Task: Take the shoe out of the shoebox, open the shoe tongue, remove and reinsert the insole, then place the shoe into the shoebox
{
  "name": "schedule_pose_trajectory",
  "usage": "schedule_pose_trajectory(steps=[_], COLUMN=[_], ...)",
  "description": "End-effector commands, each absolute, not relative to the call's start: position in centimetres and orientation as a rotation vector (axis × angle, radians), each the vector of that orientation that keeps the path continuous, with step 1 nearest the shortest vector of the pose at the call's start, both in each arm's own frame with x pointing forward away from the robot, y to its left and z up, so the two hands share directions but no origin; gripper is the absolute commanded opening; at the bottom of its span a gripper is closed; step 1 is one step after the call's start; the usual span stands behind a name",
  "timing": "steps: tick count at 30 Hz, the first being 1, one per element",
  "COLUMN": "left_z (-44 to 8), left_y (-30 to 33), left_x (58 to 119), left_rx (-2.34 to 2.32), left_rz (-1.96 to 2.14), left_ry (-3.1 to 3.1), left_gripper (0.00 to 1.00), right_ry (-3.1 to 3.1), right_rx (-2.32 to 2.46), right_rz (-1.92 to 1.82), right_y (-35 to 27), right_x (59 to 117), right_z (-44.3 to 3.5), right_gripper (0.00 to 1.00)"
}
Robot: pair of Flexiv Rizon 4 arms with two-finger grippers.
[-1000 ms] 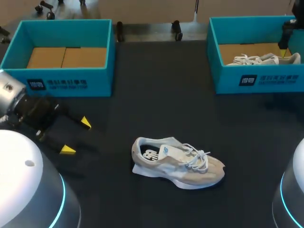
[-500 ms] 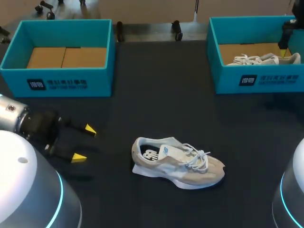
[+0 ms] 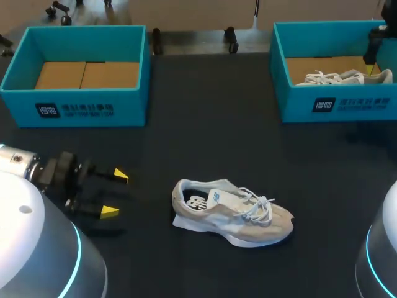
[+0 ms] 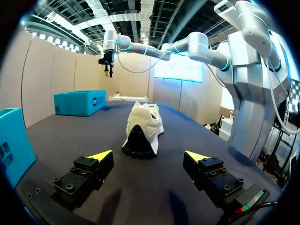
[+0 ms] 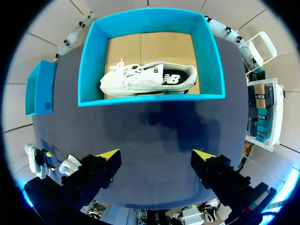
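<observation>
A beige and white shoe (image 3: 232, 214) lies on its sole in the middle of the black table, toe to the right, tongue and laces loose. My left gripper (image 3: 115, 194) is low over the table to the shoe's left, open and empty. In the left wrist view the shoe's heel (image 4: 143, 129) faces the open left gripper (image 4: 149, 156), a short way ahead of it. My right gripper (image 3: 372, 67) hangs above the table just in front of the right teal shoebox (image 3: 347, 102). In the right wrist view it (image 5: 157, 154) is open, high over the bare table in front of that shoebox (image 5: 150, 21), which holds a second white shoe (image 5: 147, 79).
A second teal shoebox (image 3: 80, 108) stands at the back left, with only its cardboard floor showing inside. Bare black table lies all round the middle shoe and between the two boxes.
My left gripper has moved right, toward the shoe, and turned so its fingers point at the heel. The shoe and my right arm have not moved.
</observation>
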State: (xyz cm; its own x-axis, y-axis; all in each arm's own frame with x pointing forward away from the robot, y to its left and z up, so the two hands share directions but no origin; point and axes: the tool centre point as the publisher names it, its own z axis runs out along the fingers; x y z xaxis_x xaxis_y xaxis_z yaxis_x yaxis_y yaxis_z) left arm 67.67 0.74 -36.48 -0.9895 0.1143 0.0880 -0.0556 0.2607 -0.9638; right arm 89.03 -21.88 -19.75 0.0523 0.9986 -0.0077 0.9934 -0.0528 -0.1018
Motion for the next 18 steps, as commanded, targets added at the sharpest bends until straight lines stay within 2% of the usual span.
schedule_pose_trajectory(steps=[1,18], left_z=[-37.1,-38.1], left_y=[1.1,-0.5], left_x=[67.8,68.1], left_rx=[-0.098,-0.081], left_rz=[1.780,1.802], left_ry=[-2.370,-2.345], left_gripper=[1.00,1.00], right_ry=[-2.114,-2.114], right_rx=[-2.229,-2.229], right_rz=[0.116,0.116], right_y=[-21.9,-21.9], right_x=[89.0,89.0], right_z=[-19.8,-19.8], right_gripper=[1.00,1.00])
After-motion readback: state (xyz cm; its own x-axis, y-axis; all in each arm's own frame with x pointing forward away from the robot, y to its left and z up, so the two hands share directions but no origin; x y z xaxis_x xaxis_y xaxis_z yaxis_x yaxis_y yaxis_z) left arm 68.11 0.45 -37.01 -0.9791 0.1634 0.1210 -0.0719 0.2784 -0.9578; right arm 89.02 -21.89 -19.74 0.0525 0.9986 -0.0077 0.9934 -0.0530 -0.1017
